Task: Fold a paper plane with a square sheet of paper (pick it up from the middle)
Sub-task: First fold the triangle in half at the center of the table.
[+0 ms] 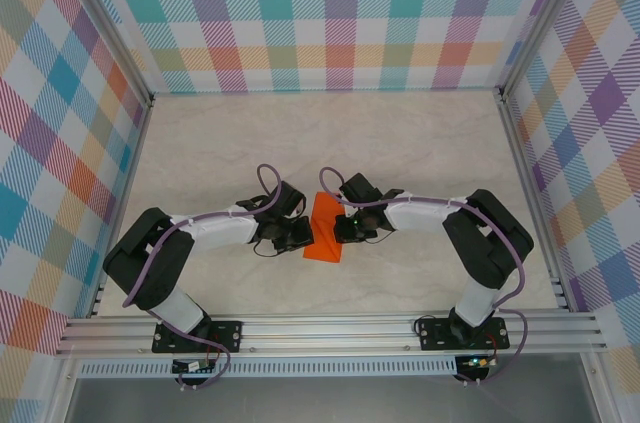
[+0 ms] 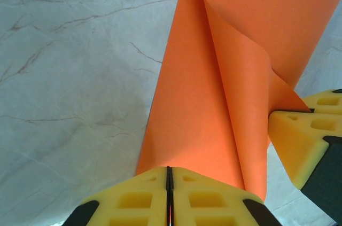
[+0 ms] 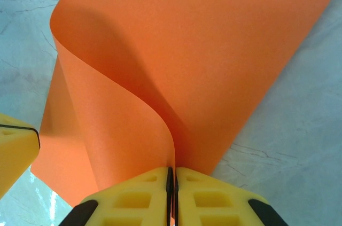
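Near the centre of the top view, just below the middle, the paper (image 1: 324, 228) is held over the marble table (image 1: 430, 143) between the two grippers. Near its left edge it is pressed by the left gripper (image 2: 169, 175), jaws shut and empty. Its right edge is clamped by the right gripper (image 3: 171, 175). The sheet is curled into a loose fold, not laid flat.

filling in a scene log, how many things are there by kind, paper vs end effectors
thin bright orange square sheet of paper, curled into a fold: 1
yellow-padded two-finger end effector: 2, the left end effector and the right end effector, the left shut empty against the sheet, the right shut on it
total: 3
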Motion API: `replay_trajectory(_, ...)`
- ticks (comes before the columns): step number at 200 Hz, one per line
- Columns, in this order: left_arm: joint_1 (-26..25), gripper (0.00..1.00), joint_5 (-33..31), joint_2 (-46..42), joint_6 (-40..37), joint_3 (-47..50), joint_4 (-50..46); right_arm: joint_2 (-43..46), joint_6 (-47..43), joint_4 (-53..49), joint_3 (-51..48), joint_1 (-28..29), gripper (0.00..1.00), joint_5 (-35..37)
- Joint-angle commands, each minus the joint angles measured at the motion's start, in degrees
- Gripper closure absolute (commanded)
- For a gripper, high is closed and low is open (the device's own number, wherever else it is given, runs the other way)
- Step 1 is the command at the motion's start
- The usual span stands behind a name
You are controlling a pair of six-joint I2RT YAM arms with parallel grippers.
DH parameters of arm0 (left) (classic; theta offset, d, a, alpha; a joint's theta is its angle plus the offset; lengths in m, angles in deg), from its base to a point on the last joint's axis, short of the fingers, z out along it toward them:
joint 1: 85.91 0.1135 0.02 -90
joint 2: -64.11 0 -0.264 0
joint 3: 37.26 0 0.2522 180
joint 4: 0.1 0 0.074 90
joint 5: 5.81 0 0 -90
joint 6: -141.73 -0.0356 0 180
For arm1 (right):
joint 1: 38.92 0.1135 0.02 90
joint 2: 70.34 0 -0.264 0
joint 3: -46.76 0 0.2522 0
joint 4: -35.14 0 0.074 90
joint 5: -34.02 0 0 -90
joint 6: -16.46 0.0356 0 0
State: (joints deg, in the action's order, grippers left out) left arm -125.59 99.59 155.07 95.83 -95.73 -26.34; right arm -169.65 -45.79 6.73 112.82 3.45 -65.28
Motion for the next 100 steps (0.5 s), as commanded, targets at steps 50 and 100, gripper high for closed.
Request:
replay_trajectory(50, 0.1, 0.92, -0.69, -5.89, 4.88, -0.28, 5.36, -1.6, -0.74, -0.55, 0.73, -0.35, 0.88, 0.16)
replay_trajectory(100, 1.27, 0.92, 0.51, -1.66, 9.97, -1.18, 12.53, -1.53, -0.68, -0.3, 0.62, -0.36, 0.88, 0.25)
